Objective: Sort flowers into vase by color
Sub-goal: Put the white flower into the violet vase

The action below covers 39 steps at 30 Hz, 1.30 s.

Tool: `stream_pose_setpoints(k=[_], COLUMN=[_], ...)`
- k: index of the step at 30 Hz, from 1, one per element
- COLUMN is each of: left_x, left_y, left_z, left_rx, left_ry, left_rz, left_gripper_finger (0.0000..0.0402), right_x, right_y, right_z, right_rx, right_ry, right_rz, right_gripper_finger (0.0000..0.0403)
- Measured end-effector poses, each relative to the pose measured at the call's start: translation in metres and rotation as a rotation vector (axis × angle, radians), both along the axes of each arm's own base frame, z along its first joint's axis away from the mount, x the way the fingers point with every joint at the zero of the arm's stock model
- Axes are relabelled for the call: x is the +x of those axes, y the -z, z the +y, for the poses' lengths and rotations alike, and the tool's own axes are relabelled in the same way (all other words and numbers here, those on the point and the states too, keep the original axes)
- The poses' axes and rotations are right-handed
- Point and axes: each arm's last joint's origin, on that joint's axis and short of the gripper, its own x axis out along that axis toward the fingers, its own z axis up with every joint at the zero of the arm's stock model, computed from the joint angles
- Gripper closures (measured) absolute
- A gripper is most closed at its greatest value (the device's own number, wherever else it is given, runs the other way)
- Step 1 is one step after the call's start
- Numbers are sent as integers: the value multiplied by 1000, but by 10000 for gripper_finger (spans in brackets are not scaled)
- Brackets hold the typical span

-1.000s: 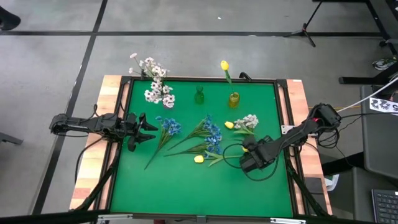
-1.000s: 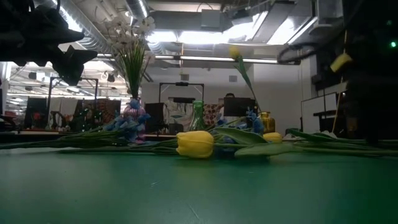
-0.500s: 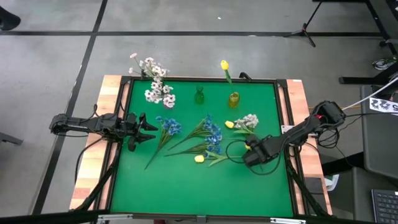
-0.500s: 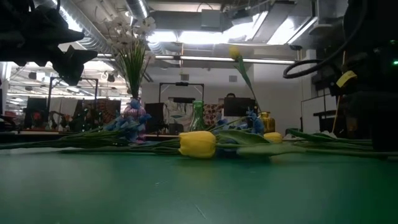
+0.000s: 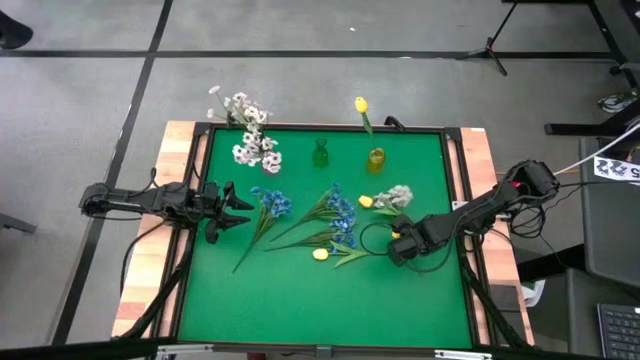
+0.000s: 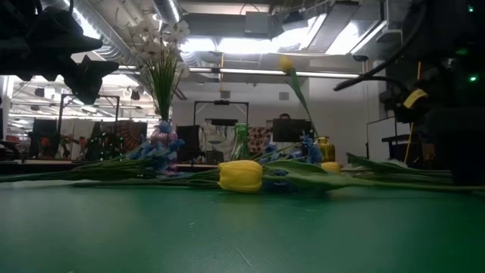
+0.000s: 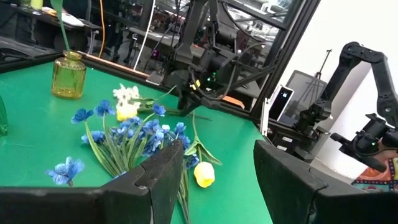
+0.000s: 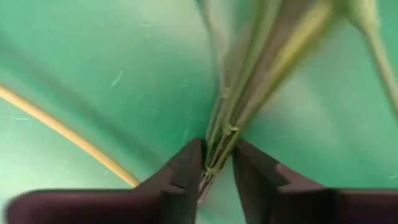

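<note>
Right end effector (image 8: 216, 167) is down at the green counter (image 5: 300, 300), fingers (image 8: 186, 171) pinched on a bundle of thin green stems (image 8: 233, 121) right at their cut ends; the stems run forward from the tips, out toward the white sprig (image 5: 398, 195) and a yellow bud (image 5: 366, 201) lying just ahead of it. Cannot tell from the wrist view whether one stem or several are between the pads, so that's my worry: lift slowly and straight up, watch whether extra stems come along, regrip higher on a single stem if they do. The grip so close to the ends looks marginal to me; the head will likely droop and swing, so keep the carry low and slow. A loop of cable lies beside the end effector, keep clear of it. Vases sit well beyond: yellow vase (image 5: 376, 159) already with a yellow flower, green vase (image 5: 321, 154) beside it, white blossoms (image 5: 245, 125) at the far-left corner. Blue blooms (image 5: 340, 212) and another yellow tulip (image 5: 320, 255) lie off to the end effector's side. Left end effector (image 5: 238, 208) hovers spread at the counter's left edge, idle.
</note>
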Motion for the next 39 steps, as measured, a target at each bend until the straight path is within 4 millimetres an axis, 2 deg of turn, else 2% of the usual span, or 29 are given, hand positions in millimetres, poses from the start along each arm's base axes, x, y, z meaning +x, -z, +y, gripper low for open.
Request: stream_pose_setpoints(k=[4, 9, 13, 18, 28, 32, 39], left_x=[0, 0, 0, 0, 0, 0, 0], left_y=[0, 0, 0, 0, 0, 0, 0], left_z=[0, 0, 0, 0, 0, 0, 0], left_rx=[0, -1, -2, -2, -2, -2, 2], left_ry=[0, 0, 0, 0, 0, 0, 0], left_rz=[0, 0, 0, 0, 0, 0, 0], left_gripper_finger=[207, 207, 207, 208, 208, 208, 208], right_x=[3, 9, 18, 34, 52, 60, 64], right_y=[-4, -14, -29, -51, -111, -135, -156], right_z=[2, 3, 5, 7, 4, 6, 3], right_rx=[-1, -40, -110, -209, -604, -711, -981], right_ry=[-16, -24, -46, -65, -93, -132, -164], right_rz=[2, 0, -50, -153, -305, -367, -405], right_gripper_finger=[388, 380, 394, 389, 394, 397, 395])
